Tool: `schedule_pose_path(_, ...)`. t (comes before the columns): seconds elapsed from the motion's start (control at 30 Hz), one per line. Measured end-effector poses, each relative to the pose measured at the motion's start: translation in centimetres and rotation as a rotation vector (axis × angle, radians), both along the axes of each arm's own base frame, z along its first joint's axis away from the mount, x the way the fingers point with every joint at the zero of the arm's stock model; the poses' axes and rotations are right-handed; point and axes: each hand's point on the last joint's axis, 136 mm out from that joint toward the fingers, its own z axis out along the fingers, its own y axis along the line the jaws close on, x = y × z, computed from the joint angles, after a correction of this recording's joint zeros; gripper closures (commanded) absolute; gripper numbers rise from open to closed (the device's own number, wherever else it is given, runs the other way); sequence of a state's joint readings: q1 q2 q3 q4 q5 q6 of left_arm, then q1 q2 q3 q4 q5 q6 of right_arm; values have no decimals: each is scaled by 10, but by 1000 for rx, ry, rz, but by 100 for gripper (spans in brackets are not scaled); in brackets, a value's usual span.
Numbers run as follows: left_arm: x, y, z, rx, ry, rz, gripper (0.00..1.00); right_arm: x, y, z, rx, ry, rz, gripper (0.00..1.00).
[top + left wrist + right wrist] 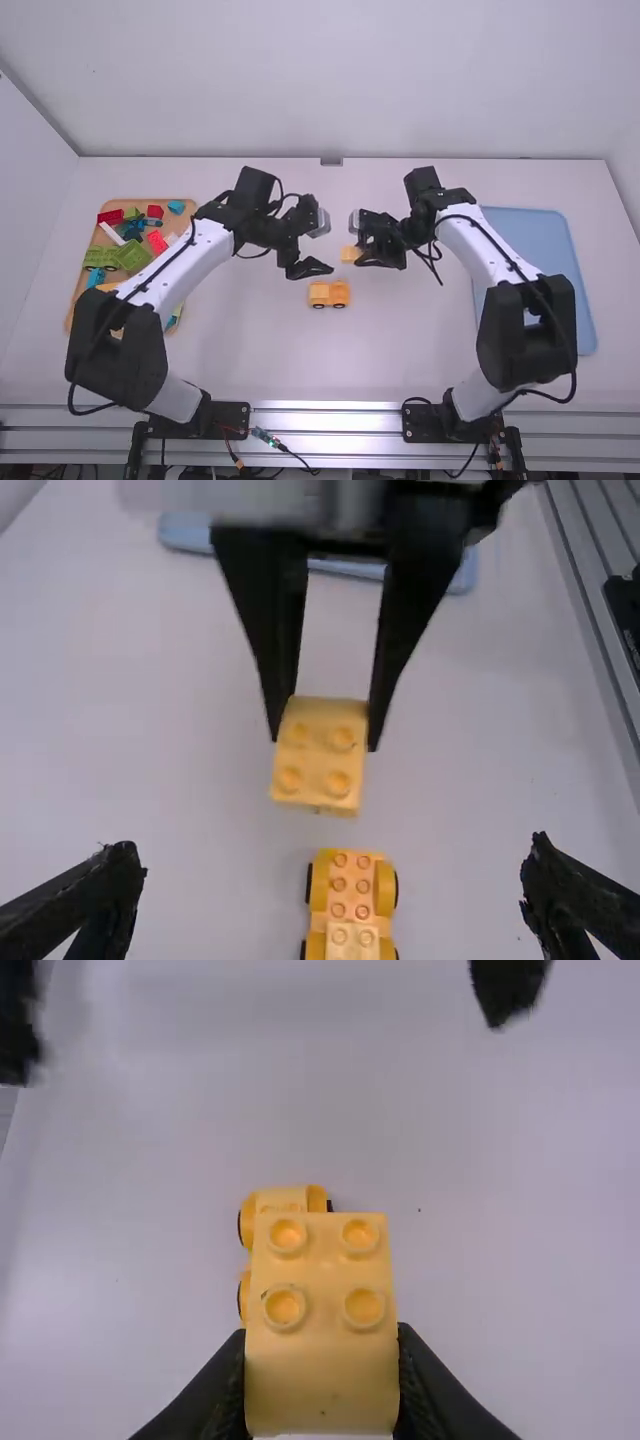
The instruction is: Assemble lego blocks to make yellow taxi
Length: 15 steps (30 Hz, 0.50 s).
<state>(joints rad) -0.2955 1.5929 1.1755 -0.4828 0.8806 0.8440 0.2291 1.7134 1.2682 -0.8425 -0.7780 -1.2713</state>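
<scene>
Near the table's middle, my right gripper [364, 257] holds a yellow block [350, 254] in the air. In the right wrist view this studded yellow block [322, 1330] is clamped by my right gripper [322, 1390], partly covering the wheeled base behind it. The yellow wheeled base [329, 294] rests on the table, in front of both grippers on the camera's side. My left gripper [308, 268] is held just left of the block. In the left wrist view, my left gripper [335, 890] has its fingers wide apart, with the wheeled base [350, 905] on the table between them.
A wooden tray [70, 300] with several coloured blocks stands at the left, partly behind the left arm. At the right lies a blue tray [530, 225], with the right arm over its near-left part.
</scene>
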Motion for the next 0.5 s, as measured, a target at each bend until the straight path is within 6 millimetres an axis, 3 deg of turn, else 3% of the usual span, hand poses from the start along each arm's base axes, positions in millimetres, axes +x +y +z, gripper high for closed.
schedule_pose_path(0.1,0,-3,-8,5,37,5,1,-3,4,8,-7,-44,24,100)
schedule_pose_path(0.3,-11,-17,-15,31,37,-42,1,-14,13,4,-50,-37,58,100)
schedule_pose_path(0.5,-10,-22,-19,67,7,-44,1,-19,7,-3,-105,-21,62,100)
